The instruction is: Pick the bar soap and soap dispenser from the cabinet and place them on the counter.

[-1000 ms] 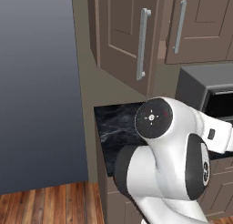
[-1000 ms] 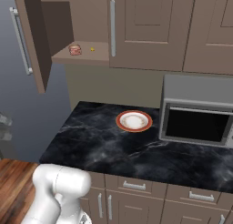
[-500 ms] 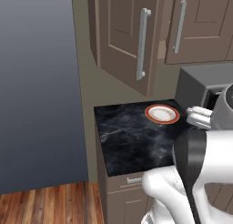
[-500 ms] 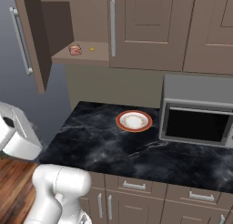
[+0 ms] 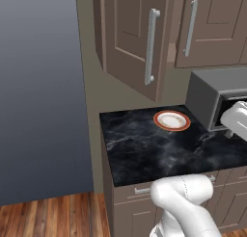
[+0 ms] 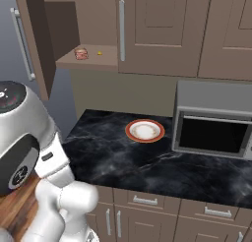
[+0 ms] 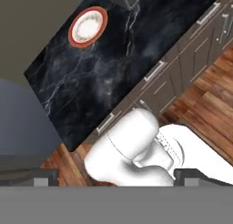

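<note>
Arm has swung up from over the tabletop (image 6: pixel 123 162), pincer (image 7: pixel 113 177) spread wide and empty. Soap dispenser (image 6: pixel 80 53) and bar soap (image 6: pixel 100 52) sit on the open cabinet (image 6: pixel 64 29) shelf, so no pick yet.

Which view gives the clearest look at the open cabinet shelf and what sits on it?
The right base view: the cabinet shelf faces the camera, with the soap dispenser and the small bar soap on it. The left base view gives the open door's outer face, which hides the shelf.
</note>
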Robot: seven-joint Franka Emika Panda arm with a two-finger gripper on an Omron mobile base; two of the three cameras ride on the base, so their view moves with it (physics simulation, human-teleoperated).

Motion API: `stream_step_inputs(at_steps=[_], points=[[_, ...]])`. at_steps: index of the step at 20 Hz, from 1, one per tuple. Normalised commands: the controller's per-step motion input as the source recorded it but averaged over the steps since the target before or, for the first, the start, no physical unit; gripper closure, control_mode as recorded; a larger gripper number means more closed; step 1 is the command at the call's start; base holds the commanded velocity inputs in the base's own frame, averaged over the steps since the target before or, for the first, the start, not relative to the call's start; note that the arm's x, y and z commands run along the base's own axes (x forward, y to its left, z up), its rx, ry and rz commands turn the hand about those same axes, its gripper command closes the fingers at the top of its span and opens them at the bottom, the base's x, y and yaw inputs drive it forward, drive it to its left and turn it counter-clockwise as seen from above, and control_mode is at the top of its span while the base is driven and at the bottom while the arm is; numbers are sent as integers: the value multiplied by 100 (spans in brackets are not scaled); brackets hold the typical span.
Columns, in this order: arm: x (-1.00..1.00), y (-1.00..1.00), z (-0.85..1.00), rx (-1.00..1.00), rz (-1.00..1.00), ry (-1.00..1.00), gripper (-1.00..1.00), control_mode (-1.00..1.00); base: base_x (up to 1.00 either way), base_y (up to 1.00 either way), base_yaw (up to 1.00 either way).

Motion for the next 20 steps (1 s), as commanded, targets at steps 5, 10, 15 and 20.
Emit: stream_step_inputs(at_steps=[5,10,15,20], points=[[16,-6,-29,43,19,13,-100,-100,0,0,0],[24,-2,-21,44,19,6,-100,-100,0,0,0],[18,-2,-2,4,15,-1,-100,-100,0,0,0],[33,-2,6,11,8,-2,-100,-100,0,0,0]])
